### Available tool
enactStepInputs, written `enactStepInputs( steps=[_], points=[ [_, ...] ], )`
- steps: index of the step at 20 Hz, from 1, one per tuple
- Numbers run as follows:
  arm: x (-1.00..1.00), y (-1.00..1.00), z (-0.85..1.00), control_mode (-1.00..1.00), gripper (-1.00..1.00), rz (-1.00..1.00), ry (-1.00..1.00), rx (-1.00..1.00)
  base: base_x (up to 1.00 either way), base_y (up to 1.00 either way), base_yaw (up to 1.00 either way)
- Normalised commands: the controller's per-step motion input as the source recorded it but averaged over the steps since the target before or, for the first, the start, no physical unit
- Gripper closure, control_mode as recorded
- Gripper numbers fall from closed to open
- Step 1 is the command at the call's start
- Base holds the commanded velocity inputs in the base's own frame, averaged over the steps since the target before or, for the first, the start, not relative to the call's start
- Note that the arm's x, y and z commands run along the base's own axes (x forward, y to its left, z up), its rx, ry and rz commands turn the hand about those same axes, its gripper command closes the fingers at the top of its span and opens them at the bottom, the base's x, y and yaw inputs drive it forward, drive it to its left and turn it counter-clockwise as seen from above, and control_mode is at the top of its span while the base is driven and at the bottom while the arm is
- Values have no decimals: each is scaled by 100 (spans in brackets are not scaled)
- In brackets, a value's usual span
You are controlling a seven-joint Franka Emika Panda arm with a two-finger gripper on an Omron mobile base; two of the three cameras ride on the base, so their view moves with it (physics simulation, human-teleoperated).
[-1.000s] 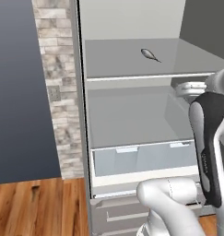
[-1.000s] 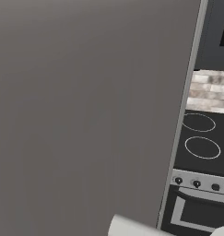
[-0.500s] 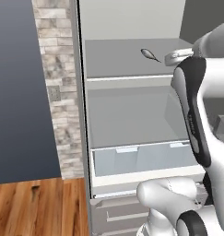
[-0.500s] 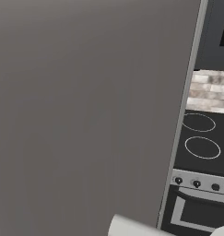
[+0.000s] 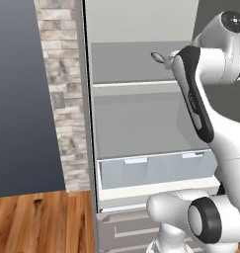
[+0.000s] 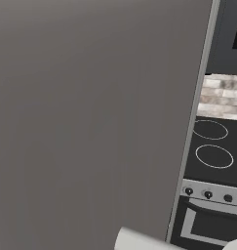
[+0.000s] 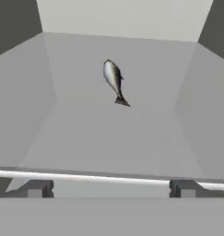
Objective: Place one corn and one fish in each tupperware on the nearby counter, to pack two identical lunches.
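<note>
Hand view: the hand point(image 7: 109, 188) points into an open fridge, its two dark fingertips point(image 7: 36, 188) spread wide apart with nothing between them. They sit just at the pale front edge of a grey shelf point(image 7: 109, 138). Farther back on that shelf lies one fish point(image 7: 114, 80), small, slim and silvery-grey, its forked tail turned toward the hand and its head toward the back wall. The fish is well apart from the fingertips and lies roughly midway between the two side walls.

In the left base view the white arm point(image 5: 200, 99) rises from the lower right and bends in toward the upper fridge shelf, where the fish point(image 5: 158, 58) shows just left of the arm's dark wrist. Below that shelf are a bare shelf and two pale drawers point(image 5: 151, 170). A stone-tiled wall strip point(image 5: 62, 94) stands left of the fridge, above a wooden floor point(image 5: 42, 222).

In the right base view a grey fridge door point(image 6: 90, 117) stands close, with a black stove point(image 6: 215, 156) beyond it.
</note>
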Motion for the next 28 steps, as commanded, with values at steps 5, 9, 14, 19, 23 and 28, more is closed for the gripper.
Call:
enactStepInputs(
  steps=[5, 9, 14, 19, 23, 28],
  points=[
    [42, 0, -27, -100, -100, 4, -4, 1, 0, 0, 0],
    [57, 2, -43, -100, -100, 0, -17, -1, 0, 0, 0],
    [58, 6, -11, -100, -100, -1, -10, -1, 0, 0, 0],
    [98, 11, 11, -100, -100, -4, 10, 2, 0, 0, 0],
    [89, -6, 22, -100, -100, -3, 21, 5, 0, 0, 0],
    [23, -28, -21, -100, -100, 2, -3, 0, 0, 0, 0]
  ],
)
